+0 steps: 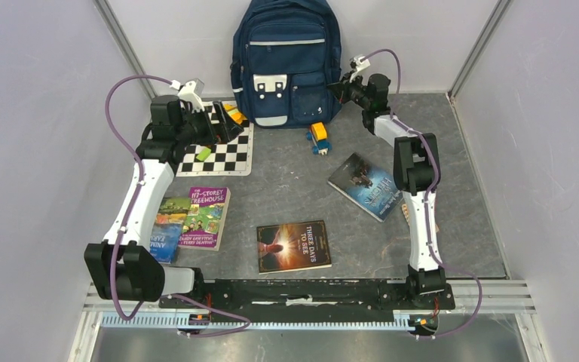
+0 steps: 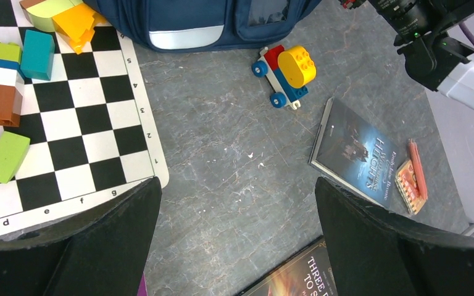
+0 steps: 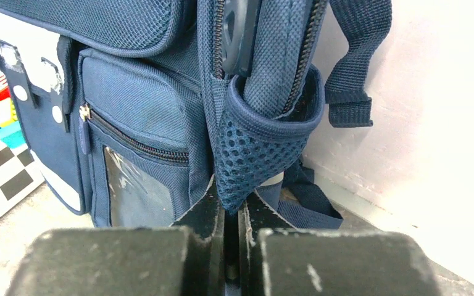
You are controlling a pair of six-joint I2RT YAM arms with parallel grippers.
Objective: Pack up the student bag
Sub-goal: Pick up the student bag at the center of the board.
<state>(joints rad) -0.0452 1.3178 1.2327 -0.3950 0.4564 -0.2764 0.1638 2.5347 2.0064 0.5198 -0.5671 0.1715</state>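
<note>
Right gripper [image 3: 231,216]: jaws nearly together, pinching lower tip of mesh pocket [image 3: 256,154] on bag's side. Bag [image 1: 286,60] upright against back wall, centre. Whether main compartment is unzipped: cannot tell.

Left gripper [image 2: 236,185]: jaws wide, nothing held, hovering over table [image 1: 286,181] at chessboard [image 2: 86,117] edge.

Nothing visibly packed. Books [image 1: 294,246], toy car [image 1: 318,138], blocks [image 2: 3,157] all lie outside bag.

Judgement: very start. Bag likely being steadied or opened; all loading left.
</note>
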